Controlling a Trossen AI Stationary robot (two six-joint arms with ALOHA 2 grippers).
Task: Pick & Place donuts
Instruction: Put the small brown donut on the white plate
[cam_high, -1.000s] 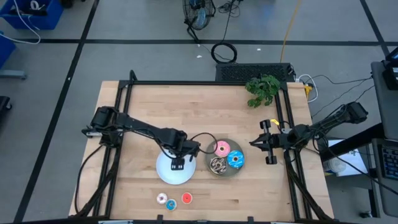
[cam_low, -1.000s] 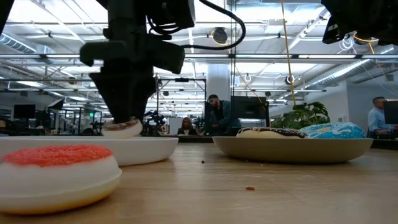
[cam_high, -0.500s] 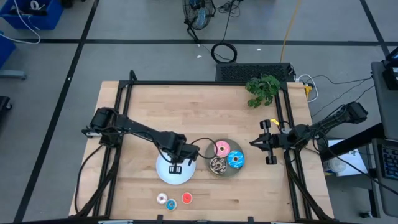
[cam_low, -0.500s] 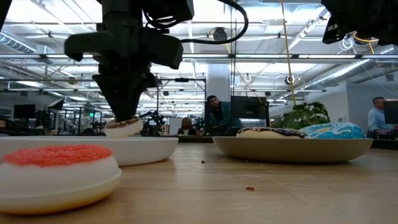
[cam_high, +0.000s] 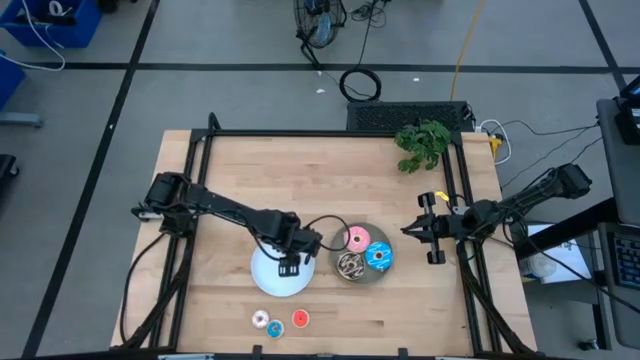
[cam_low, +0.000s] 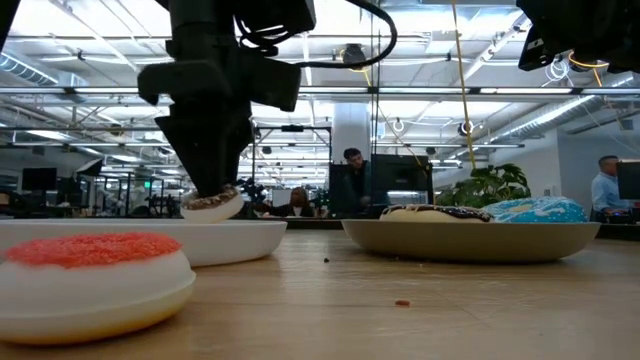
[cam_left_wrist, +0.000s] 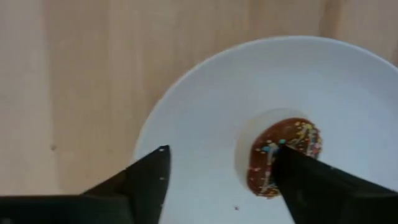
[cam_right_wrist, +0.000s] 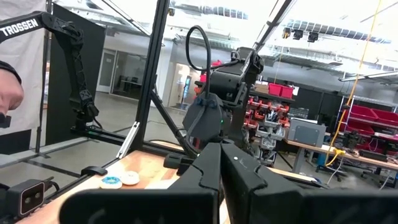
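Observation:
A mini brown sprinkled donut sits tipped up on the round white plate, showing its pale underside; in the low view this donut slants just above the plate's rim. My left gripper points straight down over the plate, open, with the donut beside one finger. The grey plate holds a pink donut, a blue donut and a chocolate-brown donut with white drizzled lines. Three mini donuts lie near the front edge. My right gripper waits shut at the table's right edge. My left gripper comes from above, pointing down. The inner side of one fingertip stands against the brown mini donut's raised edge; the other finger is well apart from it. The donut is tilted, its lower edge on the white plate.
A red-topped mini donut fills the low view's near left. A green plant stands at the far right corner. Black frame rails run along the table's sides. A person's hand shows beyond the table.
My left gripper has stayed over the white plate. Its fingers drew together onto the brown mini donut and then spread apart again. The donut, which lay nearly flat, has shifted a little toward the grey plate and now stands tipped up on one side.

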